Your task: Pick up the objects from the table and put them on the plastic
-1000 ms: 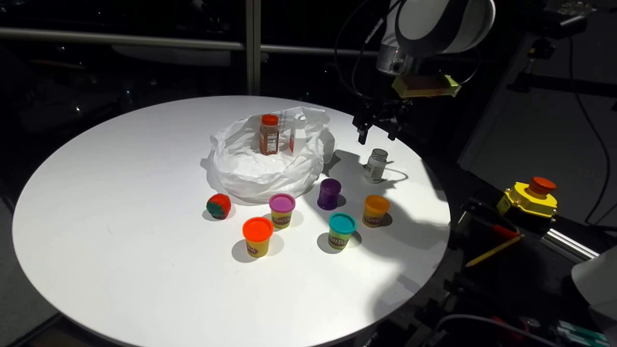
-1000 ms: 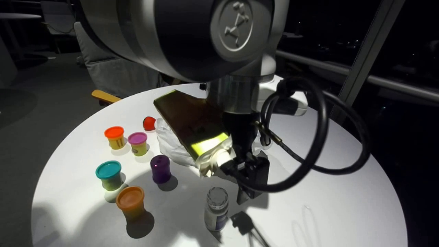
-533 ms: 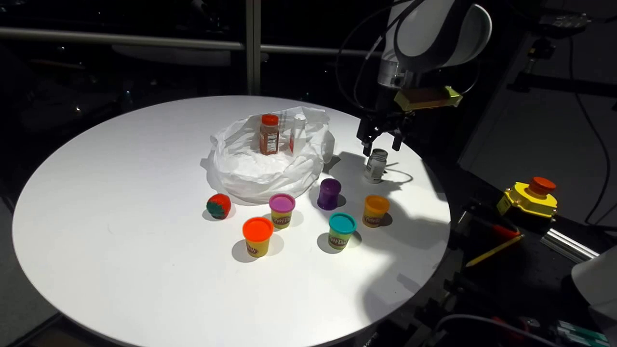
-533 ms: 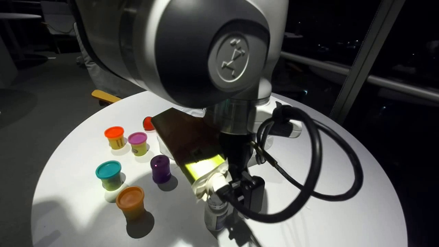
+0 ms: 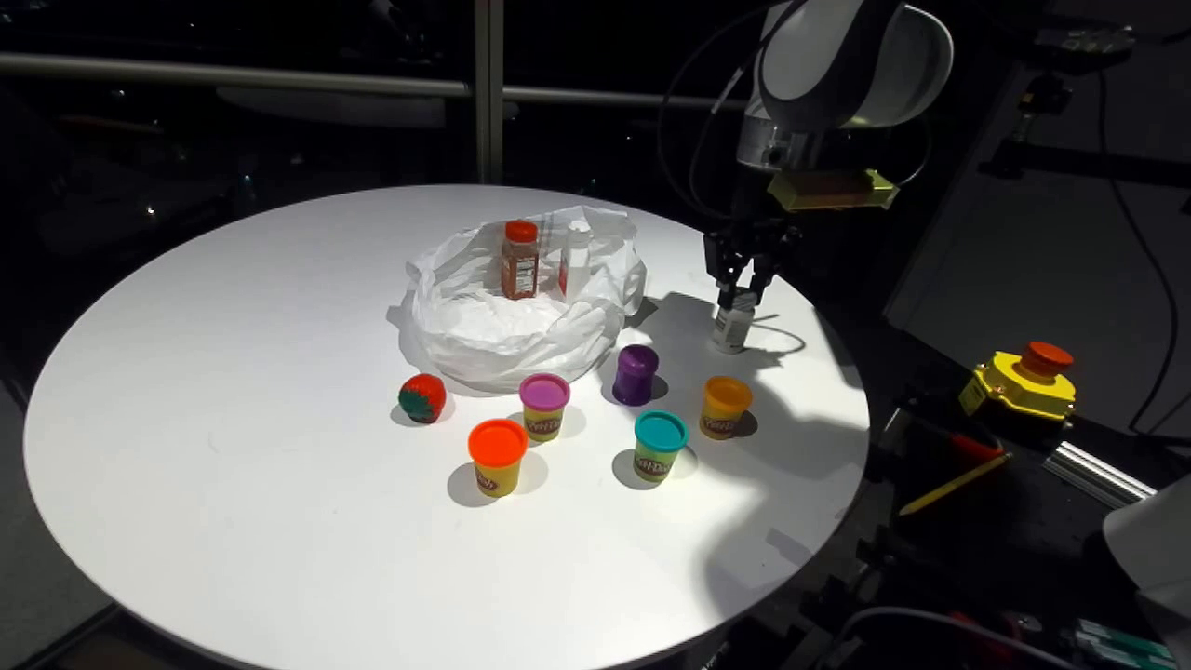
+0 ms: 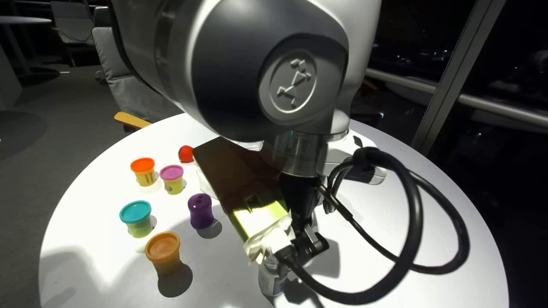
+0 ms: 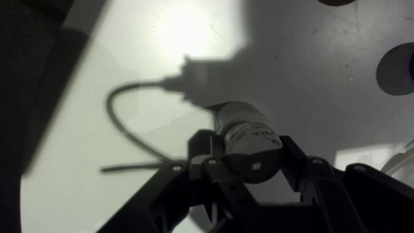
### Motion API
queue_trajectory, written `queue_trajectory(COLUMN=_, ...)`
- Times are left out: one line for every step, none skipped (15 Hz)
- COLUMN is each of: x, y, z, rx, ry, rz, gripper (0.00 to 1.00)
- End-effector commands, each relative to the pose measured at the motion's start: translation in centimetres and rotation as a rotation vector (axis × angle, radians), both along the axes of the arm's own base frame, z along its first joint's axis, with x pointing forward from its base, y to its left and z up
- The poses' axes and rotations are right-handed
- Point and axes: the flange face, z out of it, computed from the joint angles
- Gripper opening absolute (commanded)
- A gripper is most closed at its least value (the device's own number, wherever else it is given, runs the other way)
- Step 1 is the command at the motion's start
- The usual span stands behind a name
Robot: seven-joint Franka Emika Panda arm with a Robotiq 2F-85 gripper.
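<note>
My gripper is shut on the top of a small white bottle, which stands on the table at the right. In the wrist view a finger touches each side of its cap. Left of it lies the whitish plastic, holding a red-capped bottle and a white bottle. In front stand an orange cup, a teal cup, a purple cup, a pink-lidded cup and a red-lidded cup. The arm hides most of the plastic in an exterior view.
A red and green strawberry-like object rests near the plastic's front left. The round white table ends just right of the held bottle. A yellow box with a red button sits on a dark surface beyond the edge.
My gripper has come down onto the white bottle and its fingers have closed around the top. The bottle has shifted slightly to the right. The cups and the plastic stay put.
</note>
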Motion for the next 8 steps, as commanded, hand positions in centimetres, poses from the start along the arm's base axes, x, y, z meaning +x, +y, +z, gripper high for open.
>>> queue_trajectory(x=-0.5, y=-0.4, z=2.4, rx=0.035, ry=0.01, rz=-0.054, gripper=0.21)
queue_trajectory(x=-0.8, y=-0.3, z=3.6, rx=0.04, ry=0.02, rz=-0.078, gripper=0.2)
queue_trajectory(x=-0.7, y=-0.2, z=4.7, rx=0.026, ry=0.02, rz=-0.097, gripper=0.2)
queue_trajectory(x=-0.6, y=0.3, z=6.3, rx=0.019, ry=0.015, rz=-0.118, gripper=0.2)
queue_trajectory(x=-0.3, y=0.8, z=7.8, rx=0.006, ry=0.007, rz=-0.131, gripper=0.2)
queue_trajectory(x=0.4, y=1.7, z=9.4, rx=-0.01, ry=-0.006, rz=-0.128, gripper=0.2)
queue_trajectory(x=1.0, y=2.8, z=10.9, rx=-0.024, ry=-0.016, rz=-0.118, gripper=0.2)
queue_trajectory(x=2.0, y=4.2, z=12.2, rx=-0.037, ry=-0.024, rz=-0.102, gripper=0.2)
